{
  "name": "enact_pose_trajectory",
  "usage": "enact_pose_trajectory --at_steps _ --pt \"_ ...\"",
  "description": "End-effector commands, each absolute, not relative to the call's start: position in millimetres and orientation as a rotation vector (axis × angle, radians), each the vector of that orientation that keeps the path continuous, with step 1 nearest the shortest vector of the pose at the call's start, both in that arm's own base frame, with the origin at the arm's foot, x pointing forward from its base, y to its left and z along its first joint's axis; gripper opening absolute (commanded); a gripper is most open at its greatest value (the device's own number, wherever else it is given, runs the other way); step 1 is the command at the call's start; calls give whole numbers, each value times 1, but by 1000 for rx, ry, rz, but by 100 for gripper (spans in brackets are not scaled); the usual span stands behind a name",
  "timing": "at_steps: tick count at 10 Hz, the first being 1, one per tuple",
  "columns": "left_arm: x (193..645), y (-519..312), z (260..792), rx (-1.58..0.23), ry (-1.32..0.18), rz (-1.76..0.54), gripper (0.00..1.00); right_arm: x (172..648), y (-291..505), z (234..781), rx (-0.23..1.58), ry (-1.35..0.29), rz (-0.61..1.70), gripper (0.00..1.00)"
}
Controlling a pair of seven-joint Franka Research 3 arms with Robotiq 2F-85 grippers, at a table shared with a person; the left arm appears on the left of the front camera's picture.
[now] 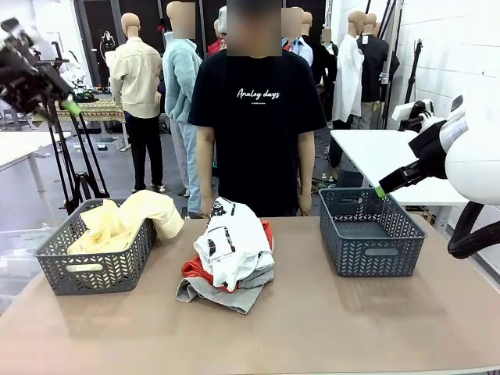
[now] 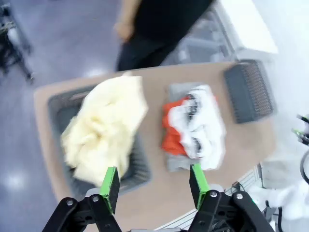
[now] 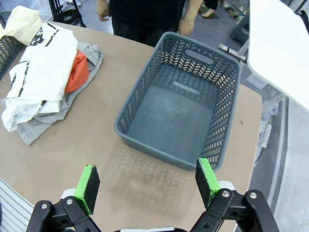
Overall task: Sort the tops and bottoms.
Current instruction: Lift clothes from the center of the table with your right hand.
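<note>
The white T-shirt (image 1: 234, 242) with black print tops a heap at the middle of the table (image 1: 312, 328). Its long axis runs roughly from our near edge toward the far side, leaning a little to the right as it goes. It is too crumpled for us to tell collar from hem. The orange-red top (image 1: 197, 269) lies under it, and we see only its left edge and a sliver on the right. A grey garment (image 1: 234, 297) sits lowest, spreading out at the near side. The cream top (image 1: 129, 223) fills the left basket (image 1: 94, 273) and spills over its far right corner. Its shape is bunched, so we cannot give it a direction.

The left wrist view is blurred. The right wrist view cuts the cream top off at the corner.

The left gripper (image 2: 154, 181) hangs high above the table's left part, jaws spread with nothing between them, well apart from the cream top below. The right gripper (image 3: 147, 176), jaws wide and holding nothing, hovers near the right basket (image 1: 375, 250), with the heap well off to its left. A person (image 1: 258, 133) stands at the far edge.
</note>
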State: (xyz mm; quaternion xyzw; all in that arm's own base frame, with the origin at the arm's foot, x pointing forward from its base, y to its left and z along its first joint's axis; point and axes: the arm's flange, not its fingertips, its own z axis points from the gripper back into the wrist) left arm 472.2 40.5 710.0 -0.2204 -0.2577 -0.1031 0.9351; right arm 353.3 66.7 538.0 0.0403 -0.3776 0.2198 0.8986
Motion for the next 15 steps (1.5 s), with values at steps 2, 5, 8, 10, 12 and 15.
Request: enact_pose_trajectory --at_steps 2,5,8,10,12,15 --pt "410 14 680 -579 -518 -386 76 355 66 536 85 -781 458 100" --pt "399 2 696 -564 -540 -388 76 355 66 536 85 -781 458 100" --pt "400 5 682 -529 -514 -405 76 355 66 536 85 -781 458 100" --pt "374 -2 673 -408 -657 -459 76 355 66 536 85 -781 458 100" --pt "363 -3 669 -363 -700 -491 76 355 66 536 85 -781 458 100" --pt "371 3 674 -365 -630 -425 76 355 66 536 85 -781 458 100"
